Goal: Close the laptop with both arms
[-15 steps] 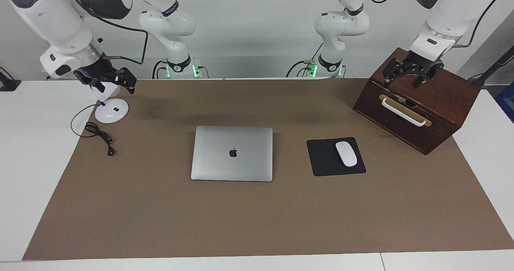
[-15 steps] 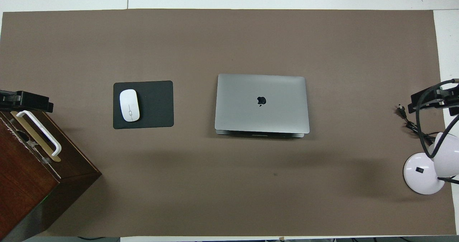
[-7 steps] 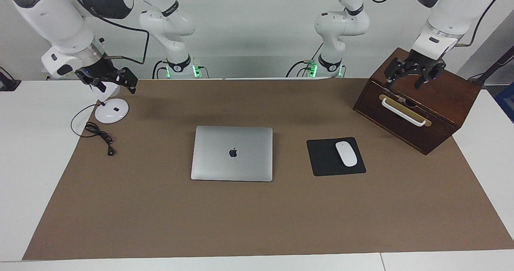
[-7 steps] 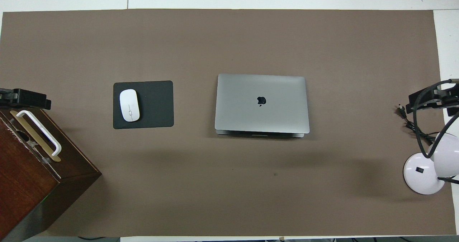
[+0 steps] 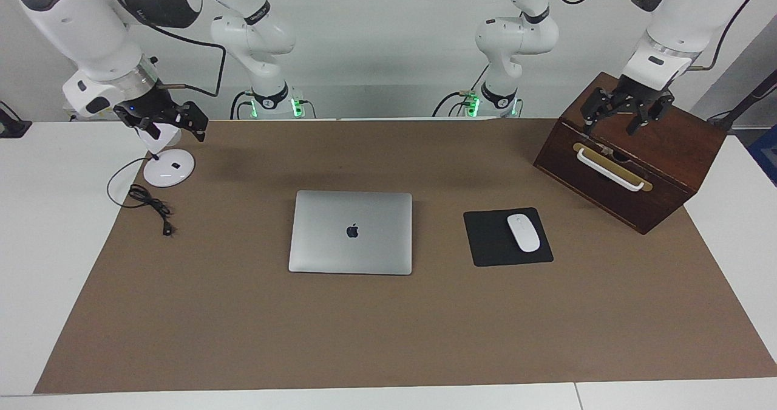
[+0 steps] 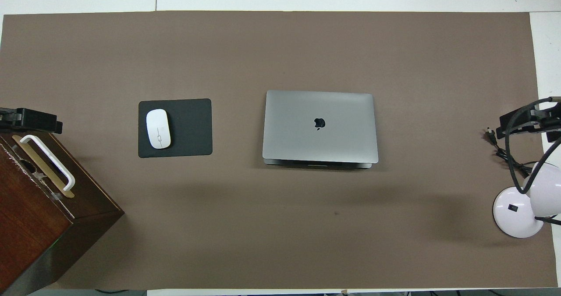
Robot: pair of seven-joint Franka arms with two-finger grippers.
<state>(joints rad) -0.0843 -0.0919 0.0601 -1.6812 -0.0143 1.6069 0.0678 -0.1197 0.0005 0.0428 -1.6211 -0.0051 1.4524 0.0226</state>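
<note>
Brown matting [image 5: 243, 337] covers the white table [image 5: 48, 246] below a pale wall; a dark wooden box [image 5: 668, 155] with a white handle [image 5: 609, 168] on its front sits at the left arm's end, its inside hidden, so its contents cannot be told; the laptop [image 5: 351, 232] lies mid-mat with its lid down flat, slim and silver-grey, a dark apple logo [image 5: 352, 231] centred on the lid, no other writing readable; beside it toward the left arm's end, a black mouse pad [image 5: 488, 240] carries a white mouse [image 5: 523, 232]; the left gripper [image 5: 625, 113] hangs over the box top, fingers spread and holding nothing; the right gripper [image 5: 164, 121] hangs over a white lamp base [image 5: 169, 169] at the right arm's end, fingers likewise apart and empty; a black cord [image 5: 149, 206] trails near that base; both arms wait.
</note>
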